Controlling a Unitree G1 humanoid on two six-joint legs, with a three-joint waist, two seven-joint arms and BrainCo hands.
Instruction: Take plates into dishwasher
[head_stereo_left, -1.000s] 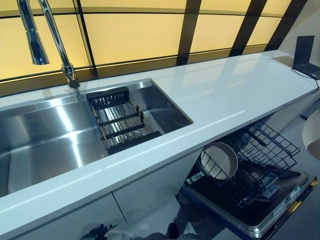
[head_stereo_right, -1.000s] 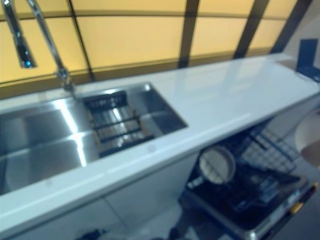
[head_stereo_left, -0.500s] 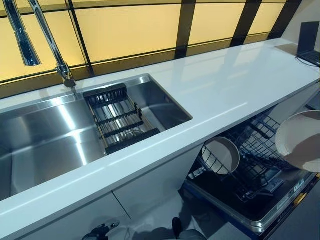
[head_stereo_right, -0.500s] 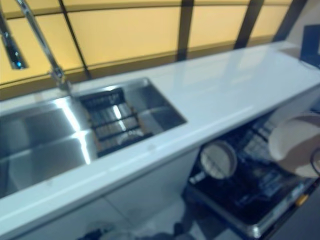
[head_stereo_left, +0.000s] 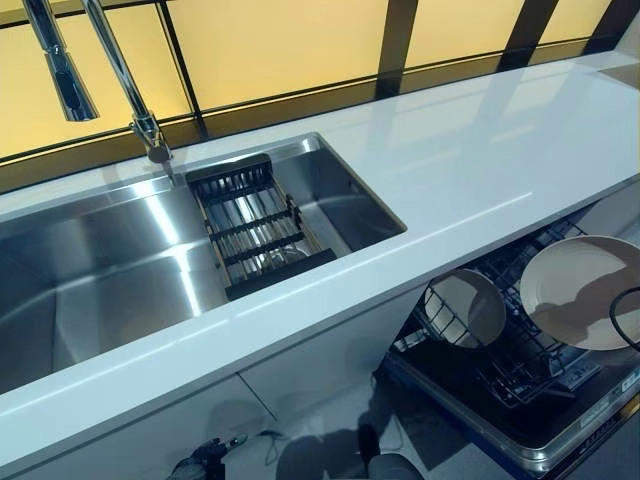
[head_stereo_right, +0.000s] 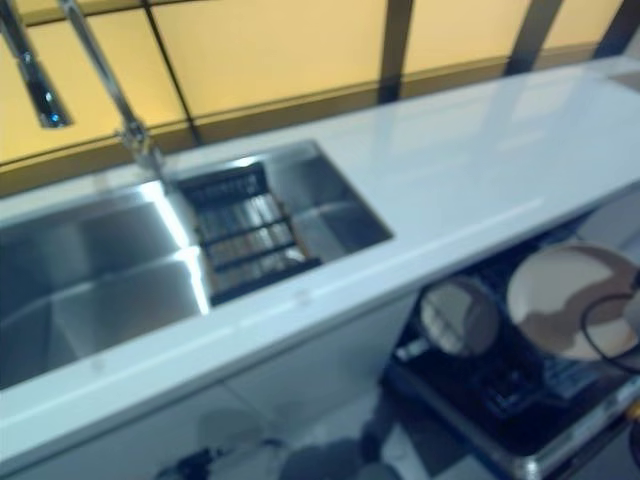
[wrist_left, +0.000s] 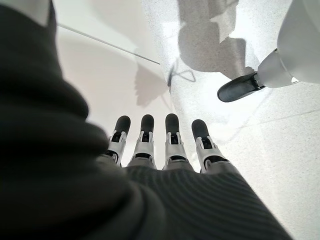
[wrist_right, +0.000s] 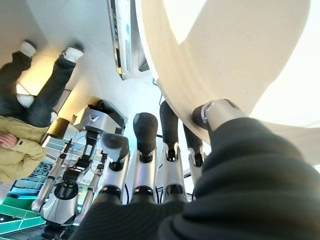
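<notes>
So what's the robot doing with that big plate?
The robot is loading a dishwasher. Its right hand pinches a cream plate by the rim and holds it over the open dishwasher rack, below the white counter. One plate already stands on edge in the rack. The left hand hangs idle with straight fingers, holding nothing.

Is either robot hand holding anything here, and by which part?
The right robot hand holds a cream plate by its rim, thumb on one face and fingers behind. The left robot hand holds nothing.
</notes>
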